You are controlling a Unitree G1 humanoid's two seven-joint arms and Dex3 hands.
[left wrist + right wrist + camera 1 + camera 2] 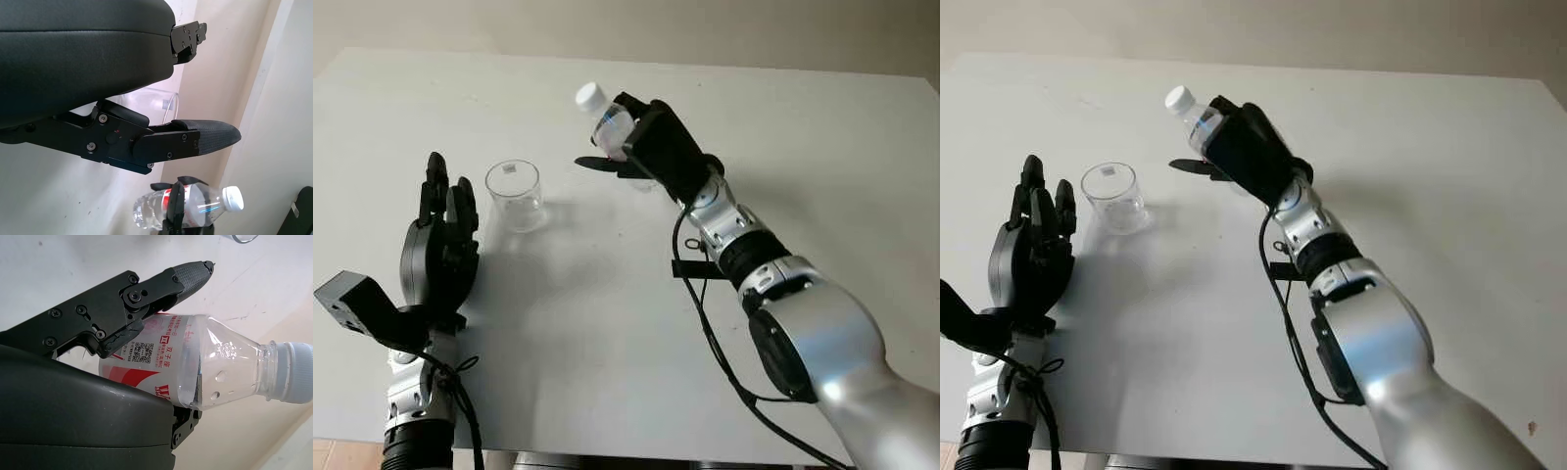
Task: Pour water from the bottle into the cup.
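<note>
The bottle (604, 116) is off the table (822, 157), held in the air by the right hand (651, 147), whose fingers are wrapped around its labelled body. It leans with its neck pointing up and a little to the left and sits up and to the right of the cup, near it but not over its mouth. The white cap (297, 371) looks to be on the neck, so as far as one can judge no water can leave yet. The bottle looks mostly clear; how much water is in it is hard to tell.

The cup stands upright on the table, transparent and seemingly empty. So the picking up is done; what remains, by my reading, is dealing with the cap, bringing the neck above the cup's rim, tipping, and pouring.

The left hand (438, 257) is open and holds nothing, hovering just to the near left of the cup, apart from it.

Count: one bottle, one cap, one cup, two hands, one table. A black cable (705, 328) hangs along the right forearm, on the far side of the bottle from the cup.
</note>
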